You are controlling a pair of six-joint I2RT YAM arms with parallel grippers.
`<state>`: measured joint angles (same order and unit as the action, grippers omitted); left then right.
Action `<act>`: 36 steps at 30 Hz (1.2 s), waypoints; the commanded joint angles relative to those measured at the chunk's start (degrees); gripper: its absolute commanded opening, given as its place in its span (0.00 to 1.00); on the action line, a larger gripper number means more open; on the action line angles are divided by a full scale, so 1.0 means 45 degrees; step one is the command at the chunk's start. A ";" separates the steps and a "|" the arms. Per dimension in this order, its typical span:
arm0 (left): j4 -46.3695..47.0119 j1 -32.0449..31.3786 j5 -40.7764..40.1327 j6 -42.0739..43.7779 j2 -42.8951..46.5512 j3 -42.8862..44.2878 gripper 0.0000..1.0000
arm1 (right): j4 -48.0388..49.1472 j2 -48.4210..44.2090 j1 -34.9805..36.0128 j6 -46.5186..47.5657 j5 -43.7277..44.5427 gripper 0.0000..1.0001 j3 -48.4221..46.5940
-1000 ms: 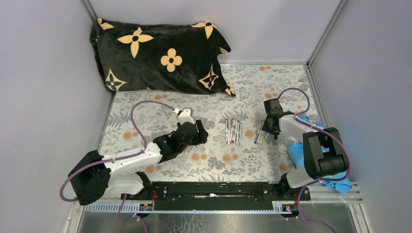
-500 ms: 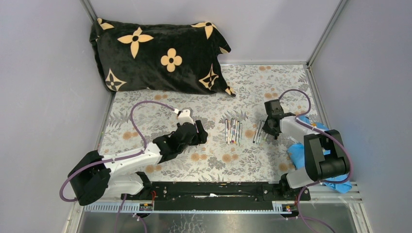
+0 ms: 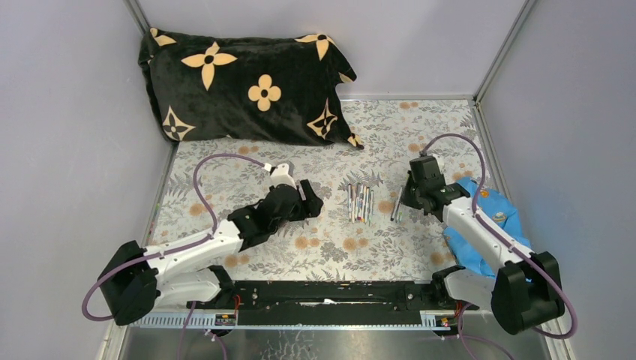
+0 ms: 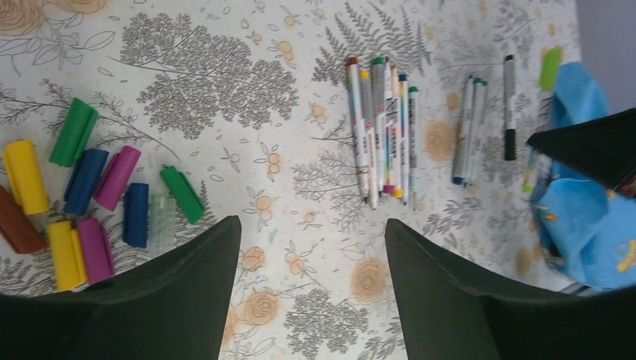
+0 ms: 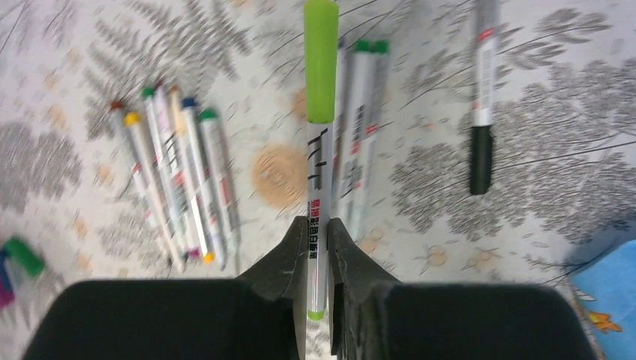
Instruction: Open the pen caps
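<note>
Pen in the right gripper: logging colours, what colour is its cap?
Lime green cap on the pen, best in the right wrist view.

My left arm (image 3: 202, 244) reaches low toward the middle, left gripper (image 4: 311, 225) with its fingers spread wide. My right arm (image 3: 480, 225) angles in from the right, right gripper (image 5: 316, 229) pinched tight on a pen (image 5: 318, 172).

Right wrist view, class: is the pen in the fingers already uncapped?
No, a lime-green cap sits on the far end of the pen held by the right fingers.
</note>
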<state>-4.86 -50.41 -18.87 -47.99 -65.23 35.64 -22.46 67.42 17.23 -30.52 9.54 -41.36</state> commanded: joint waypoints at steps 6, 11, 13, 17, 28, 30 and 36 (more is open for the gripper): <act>0.0255 0.0721 0.2176 -0.0861 0.0542 0.0417 0.83 | -0.0516 -0.2052 0.2693 -0.0004 -0.2693 0.00 -0.0234; 0.1002 0.1089 0.3482 -0.1653 0.0108 0.0462 0.89 | -0.0211 -0.3025 0.4038 -0.0499 -0.3550 0.00 0.0066; 0.1525 0.1157 0.4076 -0.2002 -0.0286 0.0544 0.90 | -0.0193 -0.3193 0.4572 -0.0605 -0.3647 0.00 0.0070; 0.2208 0.1212 0.5135 -0.2630 -0.1124 0.0809 0.90 | 0.0117 -0.3282 0.5409 -0.0791 -0.3755 0.00 0.0128; 0.3918 0.1315 0.6194 -0.4028 -0.2416 0.0973 0.90 | 0.1430 -0.2269 0.7187 -0.1235 -0.3240 0.00 0.0575; 0.4136 0.1313 0.6218 -0.4165 -0.2498 0.0934 0.90 | 0.1634 -0.2057 0.7474 -0.1291 -0.3094 0.00 0.0579; 0.4715 0.1327 0.6610 -0.4472 -0.2907 0.0822 0.86 | 0.2154 -0.1622 0.7950 -0.1412 -0.2867 0.00 0.0493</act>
<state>10.59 -44.88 8.27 -66.22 -77.30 38.44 -17.12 59.40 51.68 -36.01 -5.02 -38.37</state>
